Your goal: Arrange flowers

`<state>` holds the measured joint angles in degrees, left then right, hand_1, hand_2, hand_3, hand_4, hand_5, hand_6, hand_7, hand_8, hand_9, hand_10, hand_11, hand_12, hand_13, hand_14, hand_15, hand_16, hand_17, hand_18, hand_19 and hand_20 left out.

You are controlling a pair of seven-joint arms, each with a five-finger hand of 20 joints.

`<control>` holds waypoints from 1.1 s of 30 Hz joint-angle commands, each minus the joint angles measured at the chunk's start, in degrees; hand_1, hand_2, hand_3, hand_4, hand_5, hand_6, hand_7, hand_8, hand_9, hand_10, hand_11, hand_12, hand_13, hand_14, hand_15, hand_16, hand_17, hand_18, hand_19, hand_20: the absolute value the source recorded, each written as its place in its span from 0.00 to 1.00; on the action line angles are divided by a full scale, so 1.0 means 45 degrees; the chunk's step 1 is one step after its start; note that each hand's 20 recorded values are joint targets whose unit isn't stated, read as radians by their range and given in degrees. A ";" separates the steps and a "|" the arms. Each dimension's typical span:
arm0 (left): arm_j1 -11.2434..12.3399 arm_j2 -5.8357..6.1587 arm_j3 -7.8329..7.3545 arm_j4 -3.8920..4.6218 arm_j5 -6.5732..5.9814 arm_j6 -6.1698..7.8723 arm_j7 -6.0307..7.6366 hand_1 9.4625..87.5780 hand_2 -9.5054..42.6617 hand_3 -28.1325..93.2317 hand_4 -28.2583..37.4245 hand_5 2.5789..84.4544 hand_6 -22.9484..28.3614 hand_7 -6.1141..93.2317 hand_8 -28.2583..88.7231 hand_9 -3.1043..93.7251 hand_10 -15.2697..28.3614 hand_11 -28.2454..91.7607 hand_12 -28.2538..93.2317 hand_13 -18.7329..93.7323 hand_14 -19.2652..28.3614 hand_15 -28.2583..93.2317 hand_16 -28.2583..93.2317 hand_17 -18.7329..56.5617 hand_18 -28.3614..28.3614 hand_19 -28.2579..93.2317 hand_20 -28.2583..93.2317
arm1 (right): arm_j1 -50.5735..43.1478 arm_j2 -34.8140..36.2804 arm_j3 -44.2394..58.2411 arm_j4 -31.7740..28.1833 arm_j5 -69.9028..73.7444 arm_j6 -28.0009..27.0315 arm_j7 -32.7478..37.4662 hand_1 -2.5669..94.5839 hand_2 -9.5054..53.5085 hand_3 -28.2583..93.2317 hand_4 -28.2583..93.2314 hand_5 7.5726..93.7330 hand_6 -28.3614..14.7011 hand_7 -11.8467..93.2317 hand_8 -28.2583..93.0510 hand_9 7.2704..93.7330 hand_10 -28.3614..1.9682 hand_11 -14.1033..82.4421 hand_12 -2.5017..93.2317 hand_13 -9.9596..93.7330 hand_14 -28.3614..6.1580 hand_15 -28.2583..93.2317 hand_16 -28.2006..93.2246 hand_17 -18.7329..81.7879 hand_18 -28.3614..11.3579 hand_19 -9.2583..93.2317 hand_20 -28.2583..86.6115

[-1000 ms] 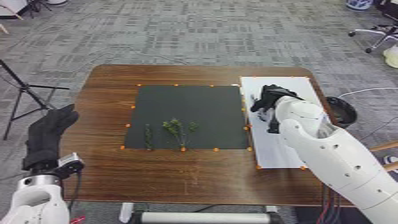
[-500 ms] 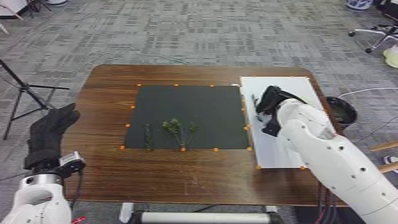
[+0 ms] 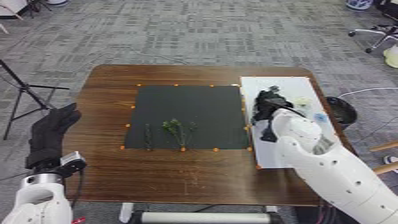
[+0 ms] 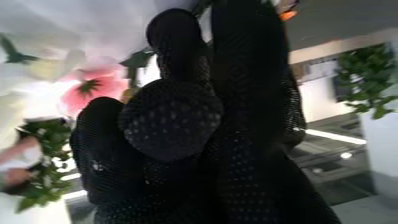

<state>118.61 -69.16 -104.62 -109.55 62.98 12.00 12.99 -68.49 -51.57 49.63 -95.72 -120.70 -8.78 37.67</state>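
Note:
In the head view my right hand [image 3: 266, 106] is over the white sheet [image 3: 277, 156], low over its left part, with a dark green leafy piece [image 3: 274, 89] just beyond it. A pale yellow flower [image 3: 303, 101] and a blue one [image 3: 321, 117] lie to its right. Green sprigs [image 3: 172, 125] rest on the dark mat [image 3: 182, 102]. At the table's left my left hand [image 3: 53, 125] stays with straight fingers, away from the flowers. The right wrist view has my right hand [image 4: 169, 122] beside a pink flower [image 4: 93, 89] and white petals; whether it holds a stem is unclear.
Orange markers edge the mat and the sheet on the brown table [image 3: 178, 175]. A dark round bin [image 3: 342, 111] stands beyond the table's right edge, and a black tripod [image 3: 25, 86] is on the left.
My right hand has moved down and a little left over the white sheet, uncovering the yellow and blue flowers. My left hand stays in place.

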 commanded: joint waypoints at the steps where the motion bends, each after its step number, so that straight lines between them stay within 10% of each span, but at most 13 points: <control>1: -0.0162 0.0010 0.0112 0.0060 0.0018 -0.0226 0.0029 0.13 0.34 0.78 0.00 0.61 0.51 0.20 0.19 0.54 0.69 0.42 0.34 0.50 0.76 0.39 0.24 0.34 0.70 0.31 0.37 | -0.0941 -0.0136 -0.0996 0.0286 0.0905 -0.0550 -0.0086 0.96 0.00 0.00 0.61 0.56 0.58 0.52 0.43 0.88 0.61 0.39 0.61 0.98 0.78 0.69 0.53 0.81 0.40 1.00 0.72; 5: -0.0174 0.0037 0.0113 0.0059 0.0016 -0.0200 -0.0002 0.13 0.34 0.78 0.00 0.61 0.51 0.20 0.18 0.54 0.69 0.42 0.34 0.50 0.76 0.39 0.24 0.34 0.70 0.31 0.37 | -0.0939 -0.0239 -0.0713 0.0295 0.2050 -0.0487 0.0248 0.93 0.00 0.10 0.60 0.68 0.61 0.46 0.43 0.96 0.64 0.32 0.55 1.00 0.78 0.67 0.53 0.82 0.41 1.00 0.70; 6: -0.0155 0.0046 0.0107 0.0040 -0.0002 -0.0153 -0.0006 0.13 0.34 0.78 0.00 0.61 0.51 0.20 0.18 0.54 0.69 0.42 0.34 0.50 0.76 0.39 0.24 0.34 0.70 0.31 0.37 | -0.0941 -0.0272 -0.0591 0.0288 0.2240 -0.0525 0.0255 0.78 0.00 0.44 0.35 0.70 0.60 0.43 0.44 0.97 0.64 0.31 0.54 1.00 0.79 0.66 0.53 0.83 0.41 1.00 0.70; 8: -0.0189 0.0056 0.0118 0.0050 0.0000 -0.0108 0.0018 0.13 0.34 0.78 0.00 0.61 0.51 0.20 0.18 0.54 0.69 0.42 0.34 0.50 0.76 0.39 0.24 0.34 0.70 0.31 0.37 | -0.0863 -0.0197 -0.0510 0.0208 0.2709 -0.0149 0.0356 0.70 0.00 0.66 0.20 0.74 0.59 0.39 0.42 0.98 0.64 0.30 0.51 1.00 0.79 0.66 0.52 0.83 0.41 1.00 0.68; 19: -0.0163 0.0046 0.0090 0.0034 -0.0015 -0.0168 0.0093 0.13 0.34 0.78 0.00 0.61 0.51 0.20 0.18 0.54 0.69 0.42 0.34 0.50 0.76 0.39 0.24 0.34 0.70 0.31 0.37 | 0.0025 0.0088 0.0209 -0.0530 0.4225 0.2376 -0.0142 0.70 0.00 0.68 0.19 0.76 0.57 0.36 0.44 0.98 0.62 0.31 0.50 1.00 0.80 0.66 0.51 0.84 0.43 1.00 0.67; 33: -0.0203 0.0108 0.0166 -0.0012 -0.0006 -0.0094 0.0013 0.13 0.33 0.78 0.00 0.61 0.51 0.20 0.18 0.54 0.69 0.42 0.34 0.50 0.76 0.39 0.24 0.34 0.70 0.31 0.37 | 0.0451 0.0623 0.0425 -0.1878 0.3923 0.2428 -0.0790 0.69 0.00 0.70 0.19 0.76 0.56 0.38 0.43 0.98 0.61 0.32 0.50 1.00 0.81 0.67 0.51 0.84 0.44 1.00 0.67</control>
<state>117.88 -68.83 -104.16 -109.32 62.95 11.68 13.22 -68.55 -49.43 51.29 -102.18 -99.99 3.29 35.71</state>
